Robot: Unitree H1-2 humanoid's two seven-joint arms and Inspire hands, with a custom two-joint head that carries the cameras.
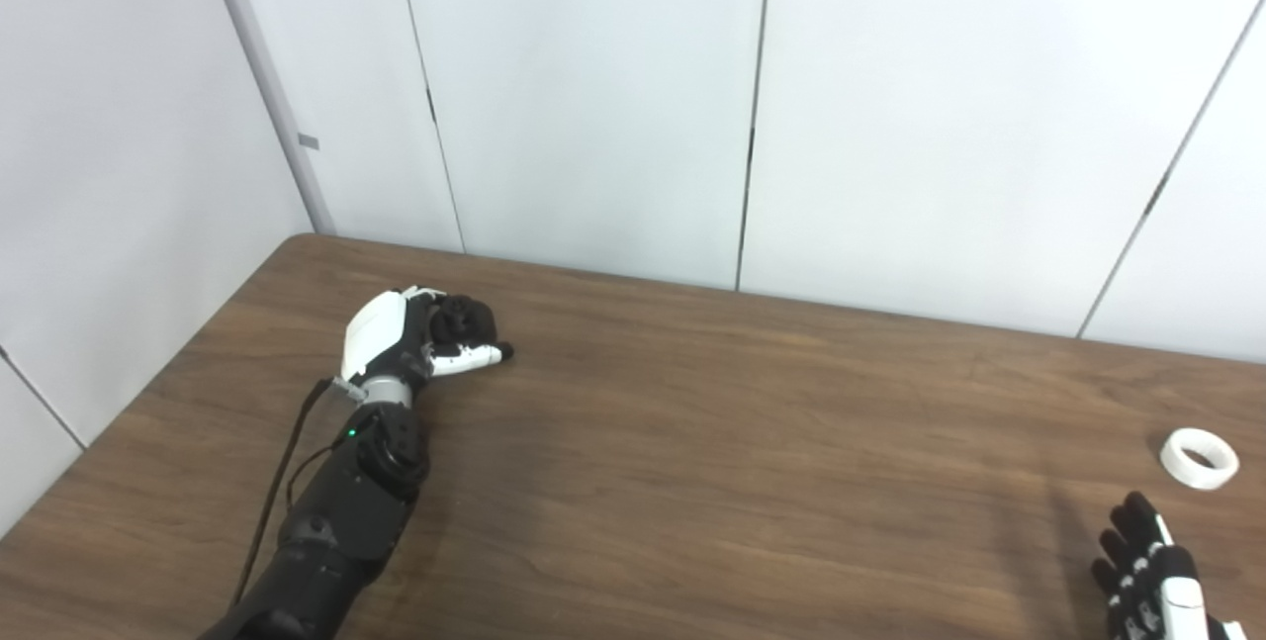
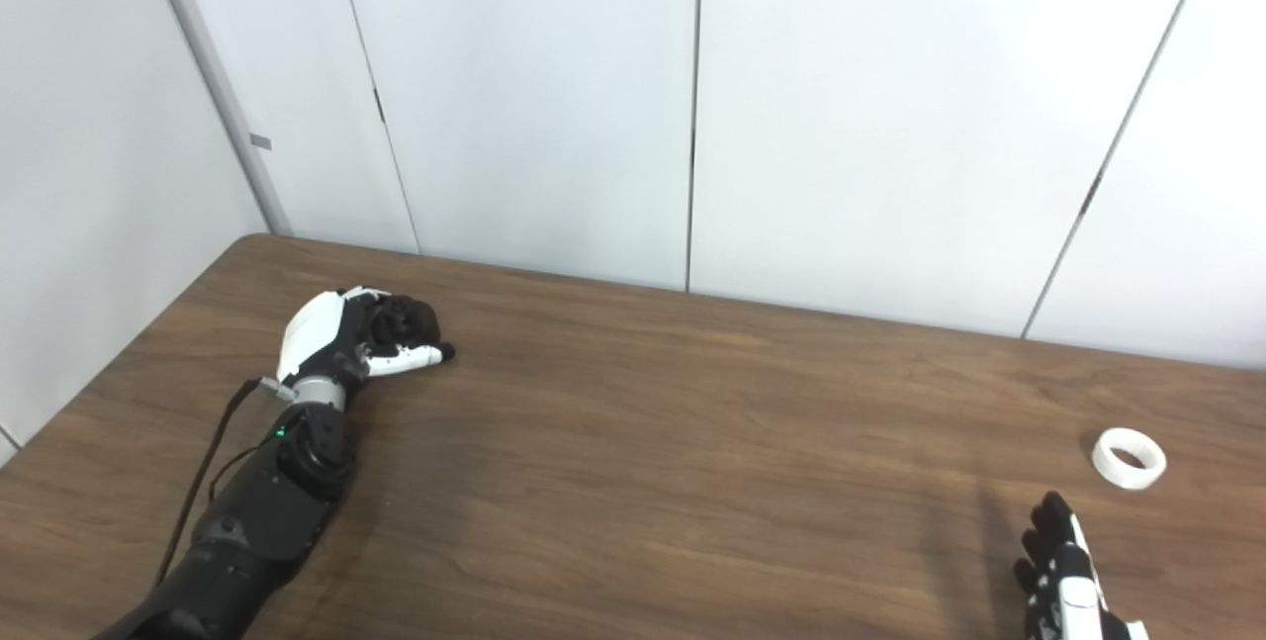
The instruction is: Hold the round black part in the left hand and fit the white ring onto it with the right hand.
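White wall panels back the wooden table [image 1: 692,442], where the left hand [image 1: 425,335] curls around the round black part [image 1: 463,318] at far left while the right hand [image 1: 1152,576], fingers apart and empty, sits near the white ring [image 1: 1199,458], which likely must be grasped next.

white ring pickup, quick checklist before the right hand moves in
1. White ring lies flat on the table, nothing on it: ok.
2. Right hand holds nothing, fingers apart: ok.
3. Path from right hand to ring is free; the ring sits just beyond the fingertips: ok.
4. Left hand is closed around something dark: ok.
5. That dark thing is the round black part, seated firmly: cannot tell, fingers hide most of it.
6. Left hand raised and ready for fitting: not ok, it rests low at the table.
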